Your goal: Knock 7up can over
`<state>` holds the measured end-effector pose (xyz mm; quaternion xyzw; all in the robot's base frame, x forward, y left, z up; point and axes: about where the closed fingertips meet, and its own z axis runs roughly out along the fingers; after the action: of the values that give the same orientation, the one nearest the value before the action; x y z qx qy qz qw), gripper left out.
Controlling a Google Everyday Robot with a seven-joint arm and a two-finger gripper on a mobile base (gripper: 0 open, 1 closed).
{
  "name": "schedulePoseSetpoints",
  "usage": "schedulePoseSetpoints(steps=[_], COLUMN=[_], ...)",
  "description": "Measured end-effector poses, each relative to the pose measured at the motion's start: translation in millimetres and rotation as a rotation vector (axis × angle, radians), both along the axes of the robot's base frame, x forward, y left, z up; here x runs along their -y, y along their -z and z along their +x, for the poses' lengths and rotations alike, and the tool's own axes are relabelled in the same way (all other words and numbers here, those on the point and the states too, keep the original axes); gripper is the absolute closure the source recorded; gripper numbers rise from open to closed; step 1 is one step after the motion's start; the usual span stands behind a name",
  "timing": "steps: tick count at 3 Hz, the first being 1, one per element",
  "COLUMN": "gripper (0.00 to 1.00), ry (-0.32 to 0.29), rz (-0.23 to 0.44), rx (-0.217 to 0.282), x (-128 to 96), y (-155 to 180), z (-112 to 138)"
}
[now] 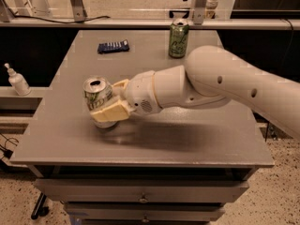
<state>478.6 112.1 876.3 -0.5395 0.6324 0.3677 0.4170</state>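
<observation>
The 7up can [97, 96], white-silver with green marks and an open silver top, stands at the front left of the grey table [197, 139] and leans slightly to the left. My gripper [114, 99] is at the can's right side, low over the table. It is nearly closed, with one cream finger [110, 113] across the can's front and the other behind it, so the can sits between them. The white arm reaches in from the right.
A darker green can [178, 39] stands upright at the table's back edge, right of centre. A dark blue packet [113, 46] lies at the back left. A white pump bottle [18, 81] stands on a lower shelf left of the table. Drawers sit below the front edge.
</observation>
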Motion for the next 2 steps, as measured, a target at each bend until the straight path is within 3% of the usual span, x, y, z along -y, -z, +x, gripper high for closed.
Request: schedulePoseSetpoints(steps=[1, 2], gripper=[1.00, 1.00], ry=[0.002, -0.016], rz=[-0.086, -0.244], rx=[0.054, 0.120], x=[10.9, 23.9], y=[-23.7, -51.7], z=[30.0, 61.1])
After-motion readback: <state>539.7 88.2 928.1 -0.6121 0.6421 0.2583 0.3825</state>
